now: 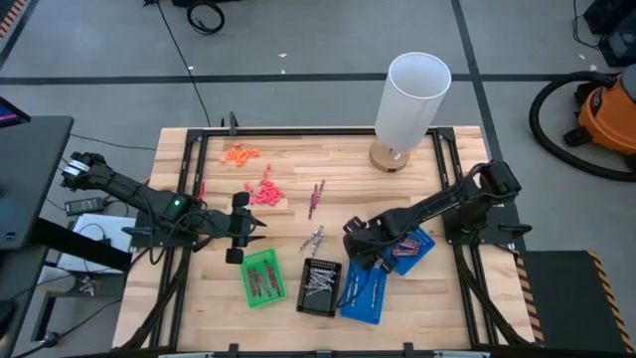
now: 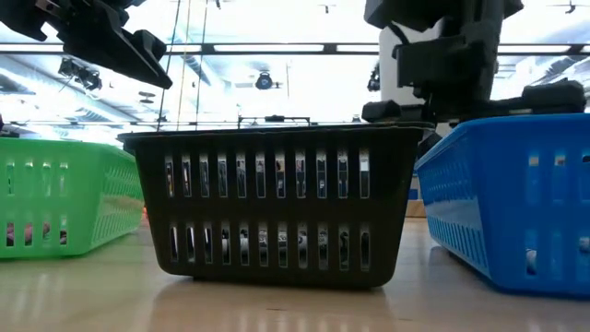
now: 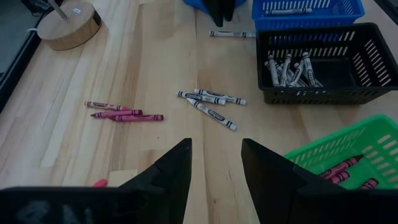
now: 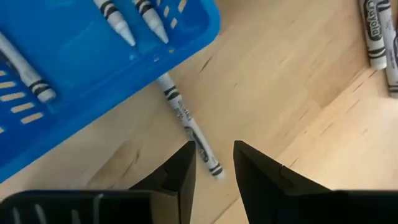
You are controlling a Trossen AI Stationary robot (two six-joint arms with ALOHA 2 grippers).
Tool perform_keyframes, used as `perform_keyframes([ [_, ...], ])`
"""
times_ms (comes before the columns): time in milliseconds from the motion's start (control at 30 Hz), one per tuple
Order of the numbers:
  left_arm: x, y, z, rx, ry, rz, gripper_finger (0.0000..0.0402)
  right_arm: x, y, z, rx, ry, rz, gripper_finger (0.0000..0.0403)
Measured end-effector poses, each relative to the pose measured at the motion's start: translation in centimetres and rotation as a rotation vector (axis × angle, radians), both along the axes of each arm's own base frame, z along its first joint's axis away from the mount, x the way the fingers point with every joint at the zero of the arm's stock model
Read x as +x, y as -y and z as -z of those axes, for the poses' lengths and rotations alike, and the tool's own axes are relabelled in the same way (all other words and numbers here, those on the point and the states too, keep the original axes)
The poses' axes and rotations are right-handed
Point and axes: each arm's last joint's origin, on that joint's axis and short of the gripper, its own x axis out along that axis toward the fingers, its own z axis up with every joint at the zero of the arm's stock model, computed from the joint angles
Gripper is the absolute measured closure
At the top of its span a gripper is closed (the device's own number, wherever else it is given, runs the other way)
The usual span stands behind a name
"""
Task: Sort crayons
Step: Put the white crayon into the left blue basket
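Observation:
Grey crayons [image 3: 211,102] and maroon crayons [image 3: 121,113] lie loose on the wooden table [image 1: 298,159], mid-table. More grey ones lie in the black tray [image 3: 292,68], and maroon ones lie in the green tray [image 3: 348,168]. My left gripper [image 3: 214,168] is open and empty above the table, beside the green tray [image 1: 263,276]. My right gripper [image 4: 214,168] is open and low over a single grey crayon [image 4: 189,127]. That crayon lies flat on the table, its far end under the blue tray's [image 4: 62,62] edge. The fingers stand on either side of its near end.
A second blue tray [image 1: 365,293] sits farther back and to the right. Orange bits [image 1: 240,153] and pink bits [image 1: 264,191] lie at the far left. A white cylinder on a round wooden base [image 1: 407,99] stands at the far right.

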Motion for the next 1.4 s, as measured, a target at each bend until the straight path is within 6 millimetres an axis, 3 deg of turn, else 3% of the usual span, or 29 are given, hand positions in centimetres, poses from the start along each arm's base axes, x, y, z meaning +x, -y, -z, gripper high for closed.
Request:
perform_keyframes([
  [200, 0.0, 0.0, 0.0, 0.000, 0.000, 0.000, 0.0251, -0.1, 1.0, 0.8, 0.040, -0.009, -0.022, 0.0288],
  [533, 0.0, 0.0, 0.0, 0.003, -0.003, 0.001, 0.0251, 1.3, 0.7, 3.4, 0.038, -0.105, -0.059, 0.0289],
  [667, 0.0, 0.0, 0.0, 0.004, -0.006, 0.001, 0.0251, 1.6, 0.8, 3.1, 0.032, -0.106, -0.087, 0.0299],
  [1000, 0.0, 0.0, 0.1, 0.001, -0.007, -0.001, 0.0251, 1.9, 0.9, 3.0, -0.009, -0.079, -0.115, 0.0377],
  [1233, 0.0, 0.0, 0.1, 0.001, -0.007, -0.001, 0.0251, 2.4, 1.1, 2.8, -0.082, -0.006, -0.062, 0.0366],
  [1400, 0.0, 0.0, 0.1, 0.001, -0.007, -0.001, 0.0251, 3.1, 1.3, 1.1, -0.157, 0.029, -0.013, 0.0365],
])
